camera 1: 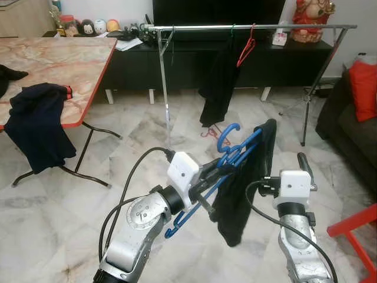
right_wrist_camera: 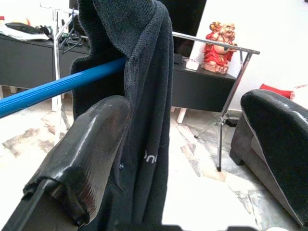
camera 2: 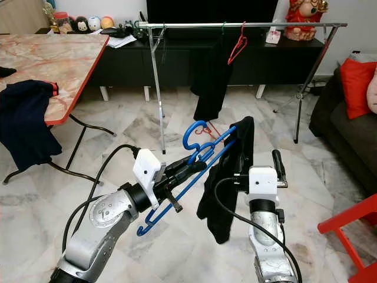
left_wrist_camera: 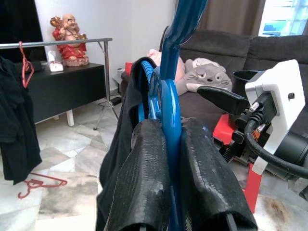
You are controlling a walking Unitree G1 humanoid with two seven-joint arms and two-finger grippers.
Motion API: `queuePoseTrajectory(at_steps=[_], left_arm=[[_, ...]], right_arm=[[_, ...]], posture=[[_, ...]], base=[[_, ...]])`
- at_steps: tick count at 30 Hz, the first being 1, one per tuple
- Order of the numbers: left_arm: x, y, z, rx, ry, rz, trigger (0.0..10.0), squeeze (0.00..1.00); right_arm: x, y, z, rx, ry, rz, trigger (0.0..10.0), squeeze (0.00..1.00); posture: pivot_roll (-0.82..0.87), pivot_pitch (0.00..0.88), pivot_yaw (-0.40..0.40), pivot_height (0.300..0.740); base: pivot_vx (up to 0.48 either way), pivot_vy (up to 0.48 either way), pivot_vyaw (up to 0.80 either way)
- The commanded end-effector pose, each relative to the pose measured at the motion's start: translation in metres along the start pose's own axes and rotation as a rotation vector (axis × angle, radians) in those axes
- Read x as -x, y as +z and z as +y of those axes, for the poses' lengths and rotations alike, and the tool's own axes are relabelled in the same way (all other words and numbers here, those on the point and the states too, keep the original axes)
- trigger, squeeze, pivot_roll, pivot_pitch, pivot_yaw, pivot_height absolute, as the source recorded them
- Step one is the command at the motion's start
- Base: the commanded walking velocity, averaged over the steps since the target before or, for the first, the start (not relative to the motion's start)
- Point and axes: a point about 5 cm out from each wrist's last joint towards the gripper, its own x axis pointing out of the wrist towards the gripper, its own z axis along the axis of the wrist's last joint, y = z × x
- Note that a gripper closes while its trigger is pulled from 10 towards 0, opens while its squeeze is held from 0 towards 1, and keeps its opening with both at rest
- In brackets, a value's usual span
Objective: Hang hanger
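left gripper (camera 1: 213,172): clamped on blue hanger (camera 1: 227,154) w/ black garment (camera 1: 247,177)
rack (camera 1: 247,27): far, centre

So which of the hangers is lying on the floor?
The red hanger under the rack; another red one hangs on the rail, and the blue hanger is in the left gripper.

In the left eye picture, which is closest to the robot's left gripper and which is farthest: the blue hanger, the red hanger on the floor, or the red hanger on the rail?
1. Blue hanger, held in the left gripper.
2. Red hanger on the floor, ahead.
3. Red hanger on the rail, far ahead.
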Motion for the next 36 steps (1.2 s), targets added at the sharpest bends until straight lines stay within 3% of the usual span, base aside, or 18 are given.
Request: queuePoseTrajectory(at_steps=[1,22,36], left_arm=[[-0.006,0.015,-0.002,-0.036,-0.017,-0.079,10.0,0.0],[-0.007,0.016,-0.003,-0.038,-0.017,-0.083,10.0,0.0],[-0.006,0.016,-0.002,-0.039,-0.009,-0.082,10.0,0.0]], right_arm=[[0.0,-0.002,0.002,0.006,0.015,0.018,10.0,0.0],[-0.023,0.001,0.01,0.032,0.063,0.021,10.0,0.0],[-0.039,-0.003,0.01,0.049,0.025,0.079,10.0,0.0]], posture=[[-0.11,0.0,-0.037,0.74],[-0.11,0.0,-0.043,0.74],[-0.1,0.0,-0.048,0.74]], base=[[0.0,0.0,0.0],[0.0,0.0,0.0],[0.0,0.0,0.0]])
